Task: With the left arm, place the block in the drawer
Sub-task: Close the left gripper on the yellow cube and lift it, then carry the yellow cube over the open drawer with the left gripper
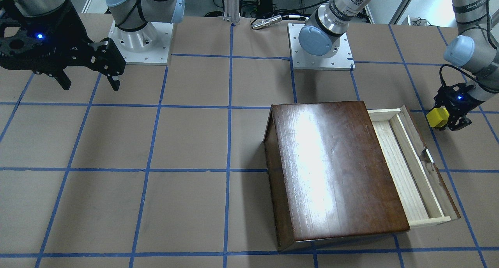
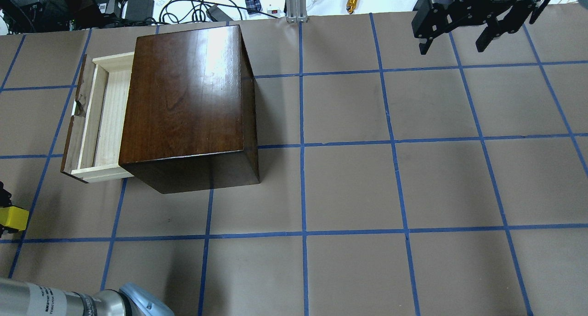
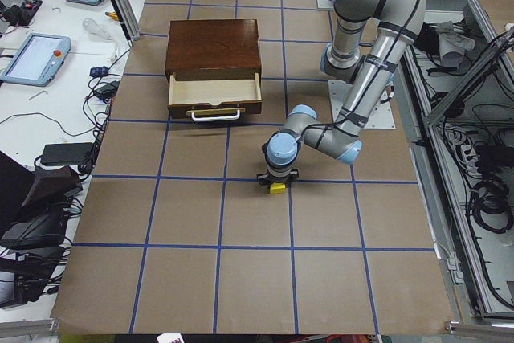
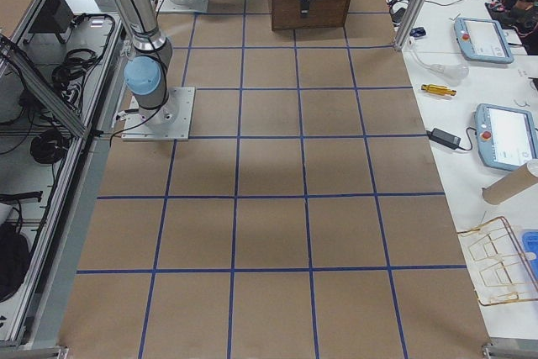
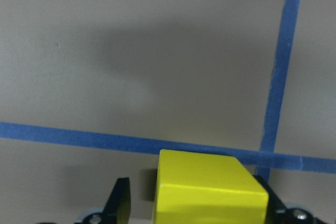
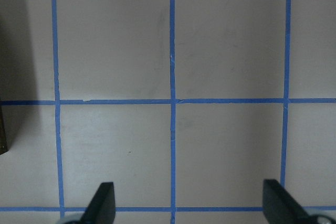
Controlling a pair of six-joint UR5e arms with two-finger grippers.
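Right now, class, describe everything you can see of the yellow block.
The block is a small bright yellow cube with plain, smooth faces. It is level between the closing fingers of the left gripper, resting on the brown table. It sits outside the open drawer, apart from its dark front.

The block [image 1: 437,117], a small plain yellow cube, is between the closing jaws of the left arm [image 1: 468,53], which bends down over the counter [image 1: 117,143]. The drawer [image 1: 397,170], a shallow tray of pale wood with a dark front and metal pull, stands pulled out of its cabinet [image 1: 335,170]. The block is near the drawer's front, outside it and not touching.
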